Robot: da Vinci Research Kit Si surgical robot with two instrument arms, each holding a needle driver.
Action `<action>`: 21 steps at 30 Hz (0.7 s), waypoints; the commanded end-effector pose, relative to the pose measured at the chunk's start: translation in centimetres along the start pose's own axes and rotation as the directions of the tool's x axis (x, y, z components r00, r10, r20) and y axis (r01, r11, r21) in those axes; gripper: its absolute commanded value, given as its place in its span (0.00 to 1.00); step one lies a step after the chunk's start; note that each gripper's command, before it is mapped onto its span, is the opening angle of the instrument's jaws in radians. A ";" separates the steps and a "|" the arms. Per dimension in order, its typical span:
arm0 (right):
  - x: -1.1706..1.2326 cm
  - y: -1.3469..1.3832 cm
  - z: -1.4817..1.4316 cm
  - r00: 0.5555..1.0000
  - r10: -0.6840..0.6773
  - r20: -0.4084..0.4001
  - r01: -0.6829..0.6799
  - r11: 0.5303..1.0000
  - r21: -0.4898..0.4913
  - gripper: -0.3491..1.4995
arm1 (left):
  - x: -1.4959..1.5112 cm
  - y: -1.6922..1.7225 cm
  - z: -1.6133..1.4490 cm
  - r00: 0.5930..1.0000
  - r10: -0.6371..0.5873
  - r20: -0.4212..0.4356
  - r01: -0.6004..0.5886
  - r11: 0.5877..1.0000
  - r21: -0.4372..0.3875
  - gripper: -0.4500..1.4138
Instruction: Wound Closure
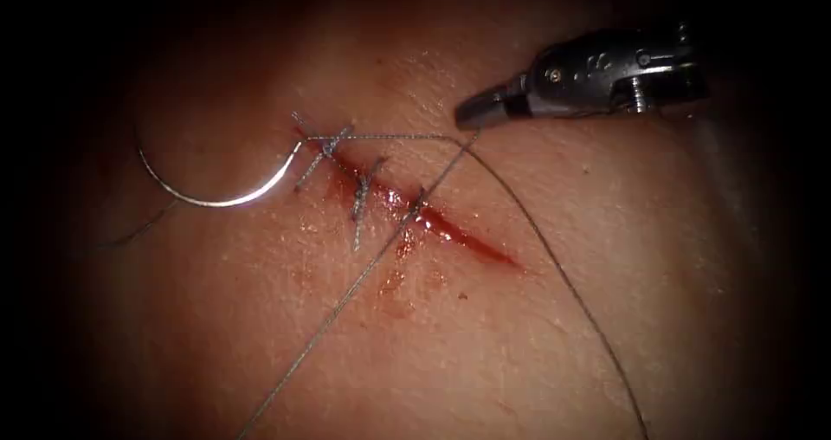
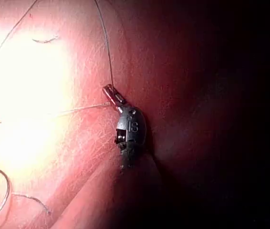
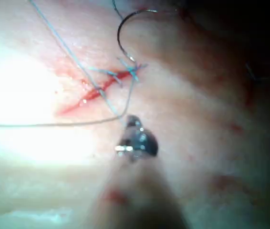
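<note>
You see the tissue [image 1: 537, 336], pink and moist, with the cut [image 1: 415, 210] running slantwise across its middle. Red fluid [image 1: 394, 280] lies in the cut and just beside it. Two stitches [image 1: 359, 199] cross the upper part of the cut (their cut ends stand out to both sides). The thread [image 1: 363, 271] runs from your right tool [image 1: 467, 118] down across the cut, and another strand goes toward the needle. Your right tool has its jaws closed on the thread, right of the cut. The needle [image 1: 216, 197] lies free on the tissue at the left of the cut, well apart from this tool; no tool holds it.
</note>
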 end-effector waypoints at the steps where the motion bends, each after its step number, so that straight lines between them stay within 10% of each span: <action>1: -0.03 0.04 0.06 1.000 -0.003 0.002 0.003 1.000 -0.005 0.00 | -0.07 0.12 0.02 1.000 -0.010 0.001 0.010 1.000 -0.004 0.00; 18: -0.01 -0.07 0.02 0.996 0.066 -0.062 -0.072 0.992 -0.099 0.00 | 0.29 -0.22 0.11 1.000 -0.017 -0.003 0.017 1.000 0.002 0.00; 21: -0.02 -0.09 -0.08 0.990 0.108 -0.089 -0.121 0.982 -0.149 0.29 | 0.42 -0.39 0.19 1.000 -0.005 -0.006 0.005 1.000 0.006 0.00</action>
